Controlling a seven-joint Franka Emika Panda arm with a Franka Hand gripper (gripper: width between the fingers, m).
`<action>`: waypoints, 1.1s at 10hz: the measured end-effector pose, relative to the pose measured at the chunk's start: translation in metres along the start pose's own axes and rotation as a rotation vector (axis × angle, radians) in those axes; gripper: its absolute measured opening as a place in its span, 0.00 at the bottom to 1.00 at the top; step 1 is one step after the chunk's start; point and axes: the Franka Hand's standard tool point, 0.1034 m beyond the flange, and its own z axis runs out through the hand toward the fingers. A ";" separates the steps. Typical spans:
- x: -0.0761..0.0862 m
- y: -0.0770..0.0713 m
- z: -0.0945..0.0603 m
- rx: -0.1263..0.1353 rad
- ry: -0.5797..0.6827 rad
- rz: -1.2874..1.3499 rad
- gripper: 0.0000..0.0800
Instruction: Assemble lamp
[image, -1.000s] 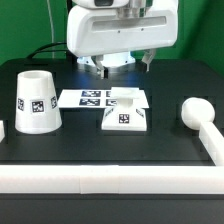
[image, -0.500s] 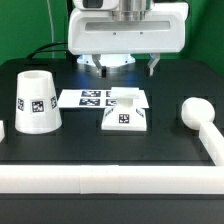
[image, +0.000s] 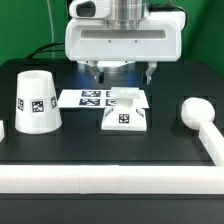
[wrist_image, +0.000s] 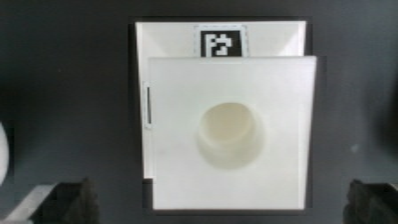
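The lamp's low square base (image: 124, 112) sits mid-table, with a tag on its near face. In the wrist view the base (wrist_image: 231, 125) lies straight below, showing its round socket. My gripper (image: 120, 72) hangs above the base's far edge, open and empty. In the wrist view the gripper (wrist_image: 217, 205) has one dark fingertip on either side of the base, neither touching it. The cone shade (image: 34, 100) stands upright at the exterior view's left. The ball-headed bulb (image: 195, 112) lies at the exterior view's right, its stem out of sight.
The marker board (image: 85, 98) lies flat just behind and to the left of the base. A white rail (image: 100, 180) runs along the table's front edge and up the right side. A green wall stands behind.
The arm has come down and forward. The gripper fingers now show below the wrist housing, above the base. The lamp parts have not moved.
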 end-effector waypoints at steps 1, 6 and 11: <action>0.000 0.000 0.005 0.000 -0.006 0.000 0.87; -0.005 -0.003 0.022 0.006 -0.024 0.005 0.87; -0.006 -0.003 0.022 0.007 -0.026 0.006 0.66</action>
